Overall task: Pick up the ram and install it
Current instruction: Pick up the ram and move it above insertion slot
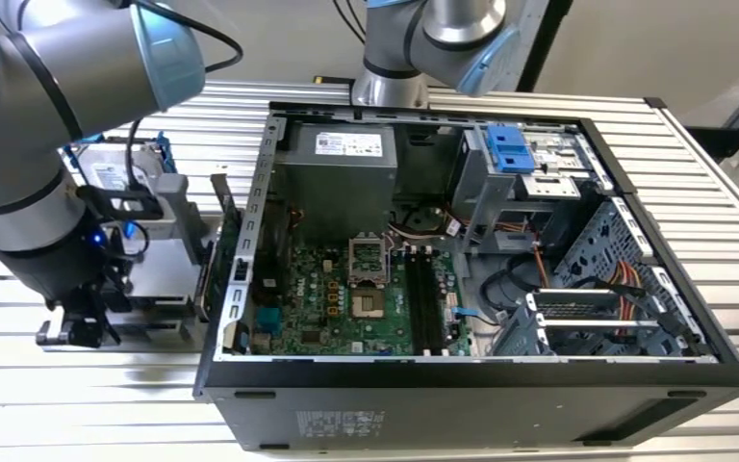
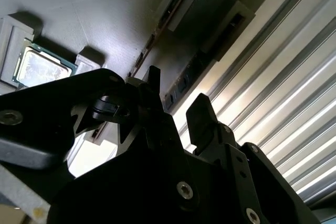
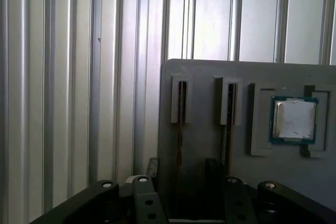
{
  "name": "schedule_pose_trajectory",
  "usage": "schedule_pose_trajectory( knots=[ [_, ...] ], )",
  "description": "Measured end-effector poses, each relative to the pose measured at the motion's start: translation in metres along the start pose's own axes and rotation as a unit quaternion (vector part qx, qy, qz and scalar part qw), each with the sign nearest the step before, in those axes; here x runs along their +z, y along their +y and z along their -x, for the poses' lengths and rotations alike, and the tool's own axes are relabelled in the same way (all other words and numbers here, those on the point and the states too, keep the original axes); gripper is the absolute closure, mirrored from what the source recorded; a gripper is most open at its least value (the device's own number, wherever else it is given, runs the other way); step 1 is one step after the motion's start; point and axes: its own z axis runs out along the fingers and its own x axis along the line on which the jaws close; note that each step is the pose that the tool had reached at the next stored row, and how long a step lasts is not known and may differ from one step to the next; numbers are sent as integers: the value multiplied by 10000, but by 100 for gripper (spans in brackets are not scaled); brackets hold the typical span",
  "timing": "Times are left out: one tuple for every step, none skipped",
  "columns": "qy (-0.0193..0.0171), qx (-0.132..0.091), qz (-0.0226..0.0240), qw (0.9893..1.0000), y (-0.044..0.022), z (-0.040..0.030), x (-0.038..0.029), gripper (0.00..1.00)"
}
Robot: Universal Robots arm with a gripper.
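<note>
Pincer [image 3: 182, 176] low over the grey holder tray [image 3: 205, 77], jaws standing wide, nothing gripped. In the first wrist view the two black fingers [image 3: 152, 166] sit one on each side of the ram [image 3: 180, 140], a thin dark stick standing on edge in its slot. There is a gap between the stick and each finger, with no contact that I can see.

The second wrist view tells the same story. The pincer [image 2: 177, 100] straddles the ram [image 2: 185, 80], and the stick runs away from between the tips with its black chips catching the light.

Just outside one finger, a second ram stick [image 3: 229, 114] stands in the neighbouring slot, parallel to the first. Further out on that side, the square silver processor chip [image 3: 294, 120] lies flat in its recess on the same tray. On the pincer's other side the tray ends and the ribbed aluminium table [image 3: 63, 77] runs on.

In the exterior view the arm [image 1: 36, 144] is bent down, with the pincer [image 1: 72, 332] at the tray. A hard drive [image 1: 123, 168] sits near it, partly hidden by the arm. The open computer case [image 1: 472, 404] lies well apart from the pincer, toward the exterior view's right. Inside it are the green motherboard [image 1: 331, 298] and its black memory slots [image 1: 423, 298], a long way from the ram.
</note>
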Motion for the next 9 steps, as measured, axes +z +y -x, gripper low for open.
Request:
schedule_pose_trajectory(
  knots=[
    [1, 2, 2, 10000, 1, 1, 5, 0],
    [0, 3, 3, 10000, 1, 2, 9, 0],
    [1, 4, 4, 10000, 1, 3, 15, 0],
    [0, 4, 4, 10000, 0, 3, 21, 0],
    [0, 5, 5, 10000, 0, 3, 27, 0],
    [0, 7, 6, 10000, 0, 4, 32, 0],
    [0, 9, 8, 10000, 0, 4, 37, 0],
    [0, 13, 9, 10000, 0, 4, 42, 0],
    [0, 18, 10, 10000, 0, 4, 45, 0]
  ],
)
